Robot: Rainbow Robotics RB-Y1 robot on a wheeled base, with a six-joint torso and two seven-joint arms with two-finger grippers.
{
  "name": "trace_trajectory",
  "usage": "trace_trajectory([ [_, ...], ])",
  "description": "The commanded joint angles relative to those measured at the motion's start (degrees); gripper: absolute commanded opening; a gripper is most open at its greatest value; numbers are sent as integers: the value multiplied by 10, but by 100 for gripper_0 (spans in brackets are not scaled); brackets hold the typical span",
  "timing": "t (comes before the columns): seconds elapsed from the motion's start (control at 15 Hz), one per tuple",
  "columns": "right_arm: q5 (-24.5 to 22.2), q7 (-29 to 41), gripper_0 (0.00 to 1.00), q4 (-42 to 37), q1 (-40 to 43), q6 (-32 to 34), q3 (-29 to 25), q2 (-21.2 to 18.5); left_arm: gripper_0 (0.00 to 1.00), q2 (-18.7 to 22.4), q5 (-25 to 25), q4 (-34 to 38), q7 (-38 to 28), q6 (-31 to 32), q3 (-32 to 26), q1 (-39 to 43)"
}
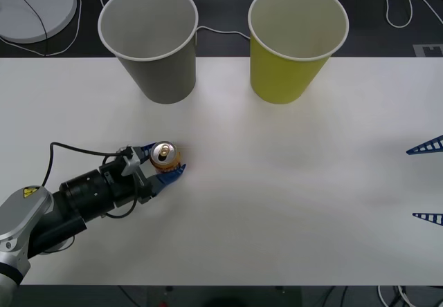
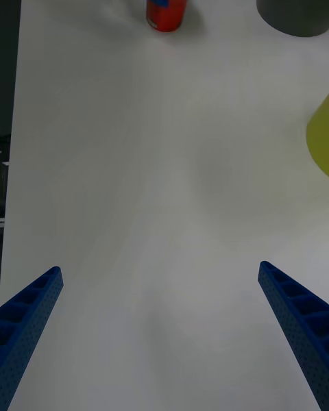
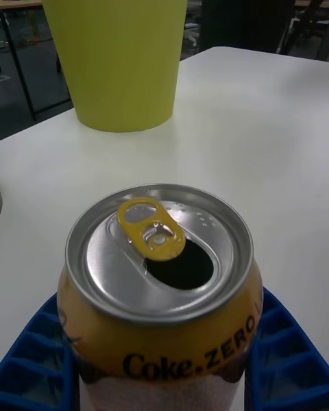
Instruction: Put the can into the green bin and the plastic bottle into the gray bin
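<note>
Left gripper [image 1: 168, 168] sits low over the tabletop [image 1: 277, 203] at front left, jaws clamped on the can [image 1: 165, 156], one blue finger each side of the body. Can is upright, base apparently on the tabletop, opened top and gold tab facing up; grip is around the mid-body, probably so it stays vertical for a lift and a drop into a bin. In the left wrist view the can [image 3: 159, 281] sits snug between the fingers [image 3: 284, 356], with the green bin [image 3: 113, 44] straight ahead across open tabletop, so the arm looks lined up for that carry.

Gray bin [image 1: 149, 41] stands at the back, left of centre, nearest to the can but wrong for it. Green bin [image 1: 296, 41] stands just right of it, well apart from the can; both upright, mouths open, nothing visible inside. No plastic bottle to be seen on the tabletop.

Right gripper [image 1: 426, 181] waits at the far right edge, jaws apart, holding nothing, clear of the bins so as not to block the left arm's path. From its wrist view the can [image 2: 167, 7] is far off.

Judgement: grasp stage, can not yet binned.
</note>
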State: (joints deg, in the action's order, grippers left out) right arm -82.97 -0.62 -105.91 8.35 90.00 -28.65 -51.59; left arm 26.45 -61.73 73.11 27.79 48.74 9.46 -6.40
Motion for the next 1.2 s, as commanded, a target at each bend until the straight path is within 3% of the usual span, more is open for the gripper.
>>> trace_trajectory([
  [0.07,0,0,100,0,0,0,0,0,0,0,-1,0,-1,0,0,0],
  [0.53,0,0,100,0,0,0,0,0,0,11,5,10,-27,6,-1,-5],
  [0.93,0,0,100,0,0,0,0,0,0,106,-59,115,-216,14,-1,-3],
  [1.2,0,0,100,0,0,0,0,0,0,158,-104,169,-302,37,-10,-2],
])
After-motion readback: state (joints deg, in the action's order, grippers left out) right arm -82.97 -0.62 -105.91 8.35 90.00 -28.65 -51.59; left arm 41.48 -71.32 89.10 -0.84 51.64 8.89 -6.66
